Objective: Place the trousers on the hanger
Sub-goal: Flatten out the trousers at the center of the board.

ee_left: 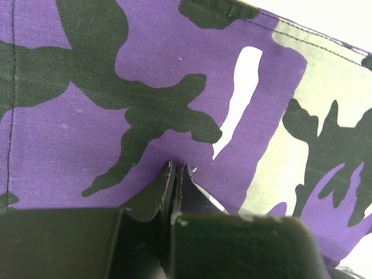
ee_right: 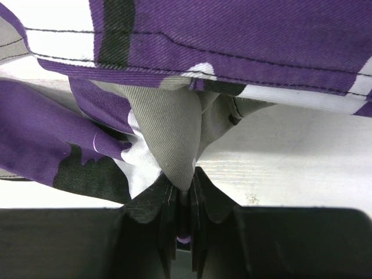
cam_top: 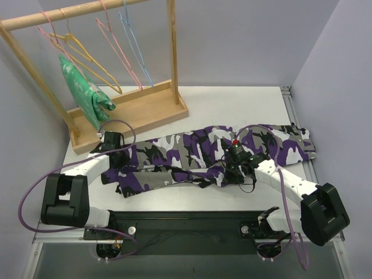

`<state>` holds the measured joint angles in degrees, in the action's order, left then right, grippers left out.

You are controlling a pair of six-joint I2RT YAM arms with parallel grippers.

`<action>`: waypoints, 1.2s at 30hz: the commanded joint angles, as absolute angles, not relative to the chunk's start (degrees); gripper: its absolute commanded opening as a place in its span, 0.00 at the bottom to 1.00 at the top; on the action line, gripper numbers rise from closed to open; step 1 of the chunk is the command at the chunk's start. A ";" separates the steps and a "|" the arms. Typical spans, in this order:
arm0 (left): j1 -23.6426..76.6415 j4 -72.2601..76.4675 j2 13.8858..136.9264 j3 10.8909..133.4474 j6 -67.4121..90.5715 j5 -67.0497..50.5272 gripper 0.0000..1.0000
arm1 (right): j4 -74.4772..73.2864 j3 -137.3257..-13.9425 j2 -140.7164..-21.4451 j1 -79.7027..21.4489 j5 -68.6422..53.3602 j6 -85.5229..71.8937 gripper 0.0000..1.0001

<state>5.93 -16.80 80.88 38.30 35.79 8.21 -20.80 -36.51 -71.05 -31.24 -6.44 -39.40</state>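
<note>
Two grippers nip one garment as I watch from the remote desk.

Overhead view: long cloth trousers (cam_top: pixel 203 152) in purple, black, white and grey camouflage lie flat across the white table (cam_top: pixel 232 102); their long axis runs left to right, the right end a little farther from the arm bases; the legs appear to fork toward the left, so I judge the waist points right, though I cannot be sure; the left gripper (cam_top: pixel 119 152) sits at the left end, the right gripper (cam_top: pixel 229 168) at the near edge past the middle; the thin yellow wire hanger (cam_top: pixel 103 74) hangs on the wooden rail (cam_top: pixel 87 11) at far left, well apart from the cloth.

Left wrist view: jaws closed tight against purple-and-black fabric, seemingly with a small pinch between them.

Right wrist view: jaws closed on a grey fold, drawn up into a peak off the tabletop.

Handling, as I judge it: light, soft, limp twill that will sag and may slide on thin wire; best held at hems or waistband, grips spread along the length.
</note>
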 commanded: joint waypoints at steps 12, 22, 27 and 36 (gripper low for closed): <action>0.35 -18.28 66.71 43.85 37.79 -3.06 0.00 | -28.21 -52.37 -73.91 -26.99 -4.92 -37.01 0.00; -13.61 -12.40 63.28 50.27 36.30 -14.04 0.00 | -29.71 -65.83 -73.22 -22.51 -4.57 -32.96 0.00; -21.35 -9.50 64.68 50.89 36.91 -19.24 0.00 | -29.88 -64.96 -72.16 -17.76 -6.32 -32.34 0.00; -23.29 -0.79 66.27 56.07 37.09 -33.02 0.00 | -29.01 -65.56 -70.84 -10.02 -15.79 -33.48 0.00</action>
